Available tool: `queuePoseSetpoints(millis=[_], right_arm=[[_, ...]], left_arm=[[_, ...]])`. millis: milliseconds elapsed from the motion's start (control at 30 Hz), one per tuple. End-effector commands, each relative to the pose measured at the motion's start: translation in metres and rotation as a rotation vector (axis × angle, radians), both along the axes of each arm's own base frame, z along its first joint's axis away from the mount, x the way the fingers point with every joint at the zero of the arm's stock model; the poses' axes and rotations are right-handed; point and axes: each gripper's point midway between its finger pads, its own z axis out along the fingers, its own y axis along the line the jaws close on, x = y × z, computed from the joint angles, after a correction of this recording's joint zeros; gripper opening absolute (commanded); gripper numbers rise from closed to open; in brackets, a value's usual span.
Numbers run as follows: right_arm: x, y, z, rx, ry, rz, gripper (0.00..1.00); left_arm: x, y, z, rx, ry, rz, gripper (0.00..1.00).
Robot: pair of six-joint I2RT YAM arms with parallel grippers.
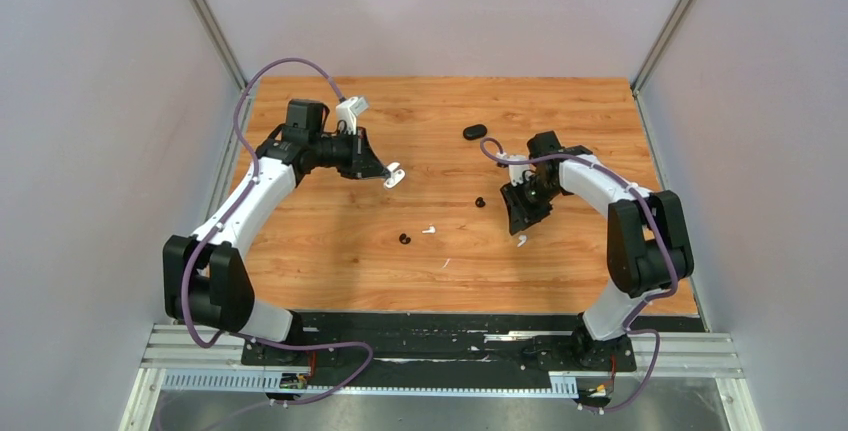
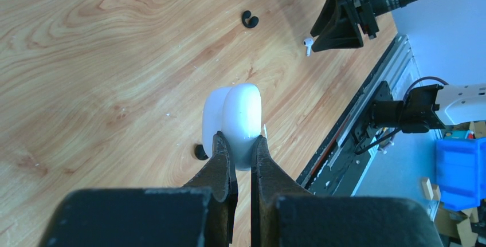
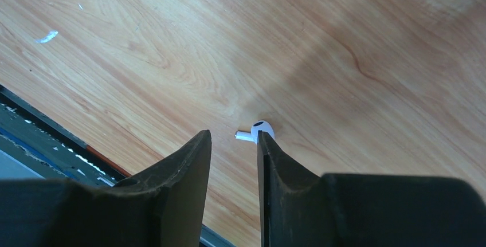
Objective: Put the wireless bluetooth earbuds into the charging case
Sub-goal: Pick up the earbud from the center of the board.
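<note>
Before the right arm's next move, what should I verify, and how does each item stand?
1. Left gripper clamped on white case: ok.
2. That case open to receive: cannot tell.
3. Right gripper open: ok.
4. White earbud centred between its fingers: not ok, it sits by one fingertip.
5. Second white earbud lying clear of both grippers: ok.

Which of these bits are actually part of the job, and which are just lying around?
Part of the job: white charging case in the left gripper; white earbud at the right gripper; second white earbud; black earbud; second black earbud; black oval case, likely.
Just lying about: white fleck on the table; blue bin beyond it.
</note>
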Motion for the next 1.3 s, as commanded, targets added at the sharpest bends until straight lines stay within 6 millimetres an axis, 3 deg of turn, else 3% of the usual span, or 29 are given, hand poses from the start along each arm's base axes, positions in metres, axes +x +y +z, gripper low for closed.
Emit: queuePoseSetpoints(millis=[0,200,433,933,1167,1267], right_arm=[[0.013,0.002,0.000,-0.021,-0.060,0.064,0.34],[0.017,-0.005,-0.005,-0.065,-0.063,0.059,0.34],[0.006,-0.016,-0.019,-0.116,-0.033,0.069,0.33],[-0.002,-0.018,-0.030,-0.125,0.001,0.081,0.27],[-0.003,-0.021,-0.036,-0.138,0.009,0.079,0.20],[-0.001,-0.020,-0.033,-0.135,-0.002,0.079,0.09]], left_arm=[[-0.001,0.001,0.020,-0.010,-0.090,-0.016,0.00],[0.000,0.001,0.018,-0.013,-0.083,-0.014,0.00],[0.000,0.001,0.015,-0.016,-0.080,-0.013,0.00],[-0.001,0.000,0.012,-0.022,-0.071,-0.012,0.00],[-0.001,0.000,0.012,-0.020,-0.076,-0.011,0.00],[-0.002,0.001,0.011,-0.018,-0.074,-0.012,0.00]])
